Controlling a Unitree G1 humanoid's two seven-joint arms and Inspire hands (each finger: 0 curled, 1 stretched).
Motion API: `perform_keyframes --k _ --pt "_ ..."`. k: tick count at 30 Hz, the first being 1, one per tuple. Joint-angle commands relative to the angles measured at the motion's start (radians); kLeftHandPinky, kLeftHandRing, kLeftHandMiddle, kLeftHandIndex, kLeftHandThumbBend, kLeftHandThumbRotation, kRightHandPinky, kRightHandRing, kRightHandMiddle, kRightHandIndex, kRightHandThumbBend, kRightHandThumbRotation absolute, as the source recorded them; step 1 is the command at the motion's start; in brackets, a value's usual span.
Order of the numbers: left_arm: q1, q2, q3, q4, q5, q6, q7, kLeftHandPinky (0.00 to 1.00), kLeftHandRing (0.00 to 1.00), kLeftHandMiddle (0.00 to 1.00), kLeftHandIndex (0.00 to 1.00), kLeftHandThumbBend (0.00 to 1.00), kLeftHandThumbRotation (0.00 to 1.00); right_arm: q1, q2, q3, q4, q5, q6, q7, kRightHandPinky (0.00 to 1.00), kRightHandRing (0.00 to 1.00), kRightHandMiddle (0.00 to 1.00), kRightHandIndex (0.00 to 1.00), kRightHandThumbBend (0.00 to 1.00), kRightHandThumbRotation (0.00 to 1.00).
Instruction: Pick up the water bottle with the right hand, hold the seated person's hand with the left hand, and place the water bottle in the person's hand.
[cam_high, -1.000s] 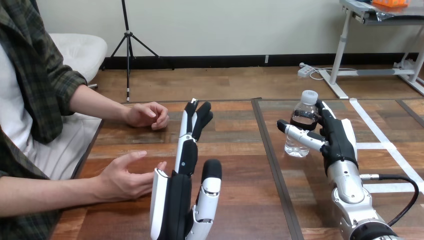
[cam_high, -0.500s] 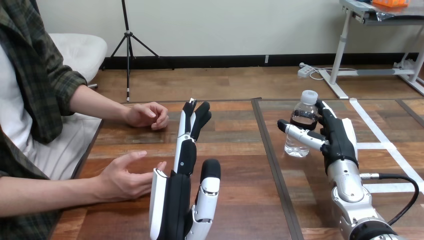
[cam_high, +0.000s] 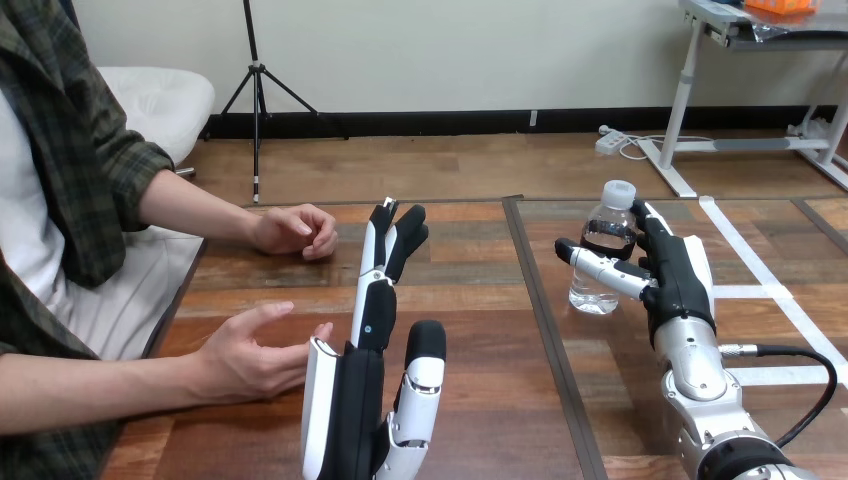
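Placed round the water bottle (cam_high: 603, 250) with the right hand (cam_high: 675, 280), thumb across the front and fingers behind, shows no lift yet. Seems to leave it standing upright on the table (cam_high: 500, 400), on the right half toward the far edge. Cannot judge whether the first grasp is made yet, or how firm.

Holds the left hand (cam_high: 355, 400) upright near the front edge, left of centre, fingers straight and gripping nothing. Stands just beside the person's nearer hand (cam_high: 245, 360), open-palmed by the left edge and turned toward the robot hand. Cannot tell whether touching at the white shell's rim. Curls no finger round that hand, so rates the hand-holding step as not done. Finds the person's farther hand (cam_high: 295, 230) loosely curled on the table toward the far-left corner, well apart from the bottle.

Leaves, by this reading:
- grasping the bottle, if not already done, and raising it;
- closing the left hand on the open palm;
- carrying the bottle across the table toward the left edge;
- setting it in that palm.

Puts the task in its early part, with the first grasp uncertain and the rest open.
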Motion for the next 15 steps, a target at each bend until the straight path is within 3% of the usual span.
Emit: perform_keyframes --k 1,15 --pt "0.048 -0.046 0.001 -0.050 0.012 -0.004 0.010 0.99 0.91 0.94 1.00 0.27 1.00 -0.092 -0.001 0.000 0.004 -0.003 0.003 -0.016 0.97 0.98 0.97 0.94 0.79 0.22" --pt "0.053 -0.039 -0.005 -0.055 -0.007 0.001 -0.006 0.98 0.92 0.94 1.00 0.32 1.00 -0.099 0.005 0.003 0.006 -0.006 -0.001 -0.025 0.97 0.98 0.98 0.95 0.78 0.22"
